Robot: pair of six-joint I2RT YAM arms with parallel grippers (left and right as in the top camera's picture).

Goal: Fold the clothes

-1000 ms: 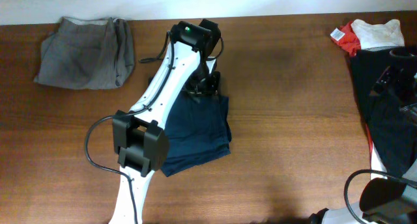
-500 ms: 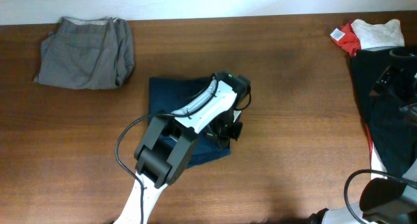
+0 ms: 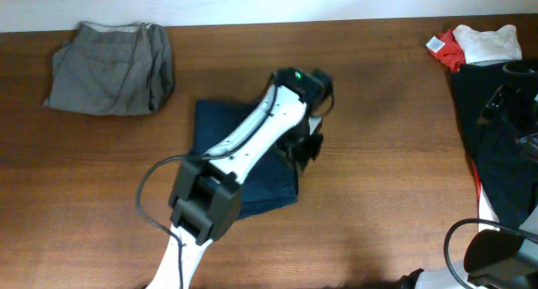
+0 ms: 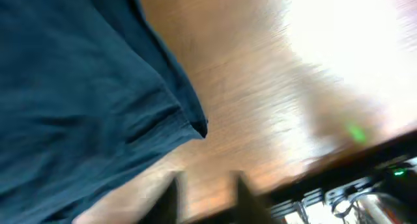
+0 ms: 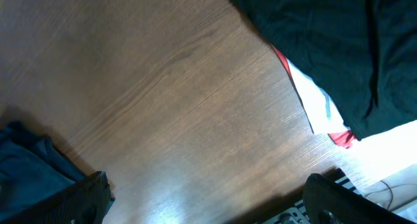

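The navy-blue shorts (image 3: 220, 131) lie folded in the middle of the table. My left gripper (image 3: 304, 146) hovers at their right edge. In the left wrist view its blurred fingers (image 4: 208, 195) are apart, with bare wood between them and the shorts' edge (image 4: 85, 100) to the left. The grey-khaki trousers (image 3: 109, 66) lie folded at the back left. My right gripper (image 5: 208, 198) is wide open and empty over bare wood. A black garment (image 5: 326, 48) lies over red and white fabric (image 5: 319, 113).
Red and white pieces (image 3: 479, 44) lie at the back right corner. The black garment (image 3: 504, 171) covers the table's right side, with the right arm (image 3: 508, 91) above it. A corner of navy fabric (image 5: 26, 165) shows at the lower left of the right wrist view.
My left arm swung from the back edge of the shorts to their right side, then moved slightly back. The shorts lie about as before. The right arm has not moved.
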